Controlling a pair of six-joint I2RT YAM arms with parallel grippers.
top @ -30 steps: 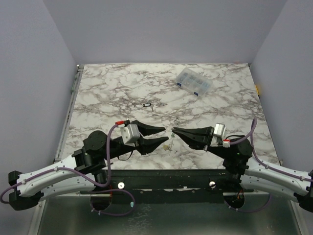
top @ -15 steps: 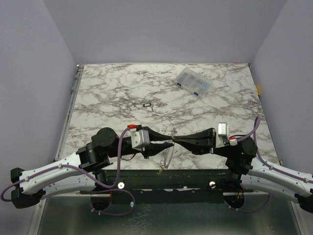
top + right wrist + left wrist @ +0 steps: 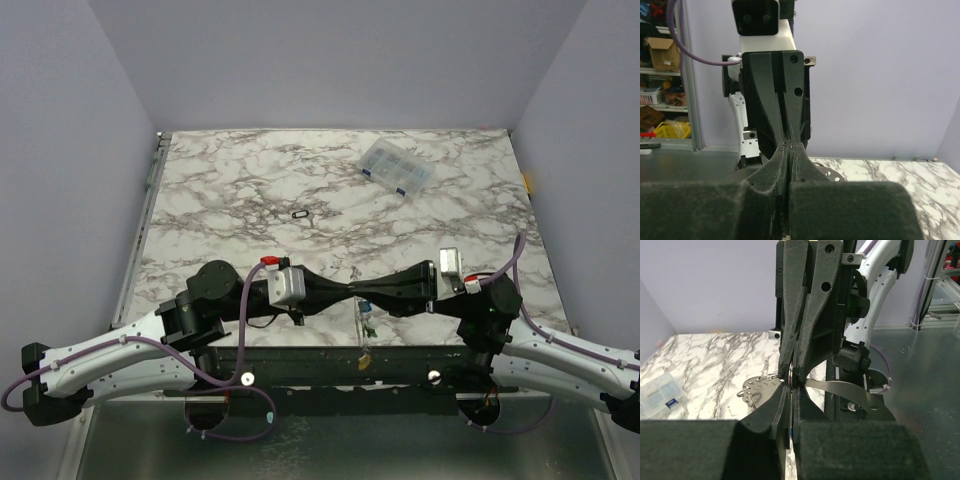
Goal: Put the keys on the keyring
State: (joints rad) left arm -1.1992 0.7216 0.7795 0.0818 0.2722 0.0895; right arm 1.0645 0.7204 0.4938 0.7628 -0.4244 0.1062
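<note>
My left gripper (image 3: 343, 291) and right gripper (image 3: 362, 292) meet tip to tip near the table's front edge, both shut. The thin grey keyring (image 3: 359, 318) hangs down from where they meet, with green and blue keys (image 3: 369, 328) and a yellow one (image 3: 365, 356) dangling on it. In the left wrist view my gripper (image 3: 791, 382) pinches the ring (image 3: 789, 390) edge-on, the right gripper's fingers opposite. In the right wrist view my gripper (image 3: 790, 145) is closed on a thin metal sliver. A black-rimmed oval key (image 3: 299, 214) lies alone on the marble.
A clear plastic compartment box (image 3: 397, 167) lies at the back right of the marble table (image 3: 220, 190). Purple walls stand on three sides. The black frame rail (image 3: 330, 360) runs along the front edge under the hanging keys.
</note>
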